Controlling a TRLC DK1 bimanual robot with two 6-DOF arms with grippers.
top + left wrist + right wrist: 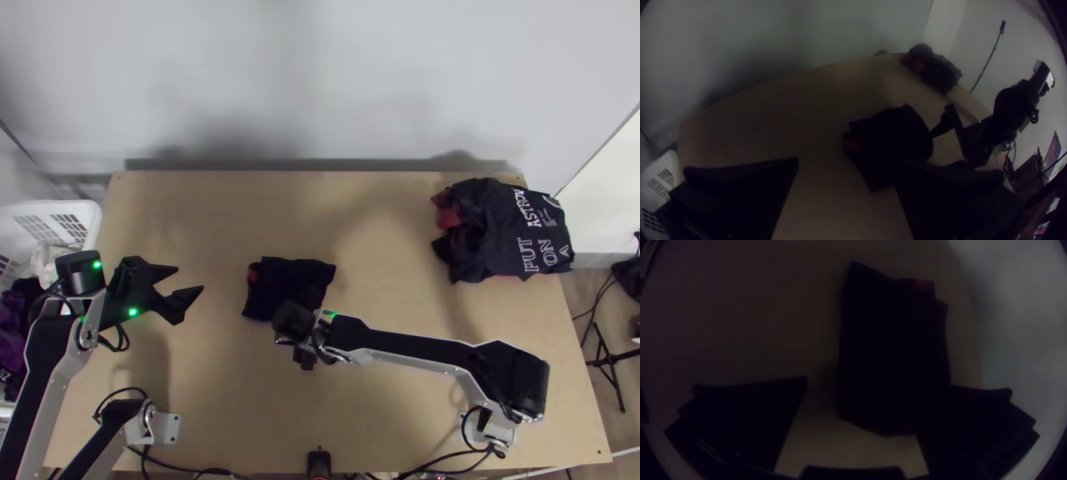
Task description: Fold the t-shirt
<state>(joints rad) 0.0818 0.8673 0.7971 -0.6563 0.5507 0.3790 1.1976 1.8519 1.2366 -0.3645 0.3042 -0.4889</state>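
While my left tool (190, 280) is hanging spread, left of the dark t-shirt (286, 282), my right tool (304, 358) is hovering, also spread, near its closer edge. The t-shirt is lying compactly folded (a bit of red is peeking out) on the surface (376, 224); dark clothing (500, 236) is resting toward the far right corner.

A pale grey wall (320, 72) with soft shadows rises behind the light wooden table (384, 232). In the top view, 1 white basket (83, 210) sits left of it; right, 1 black stand (613, 387) is on brownish floor (586, 279).
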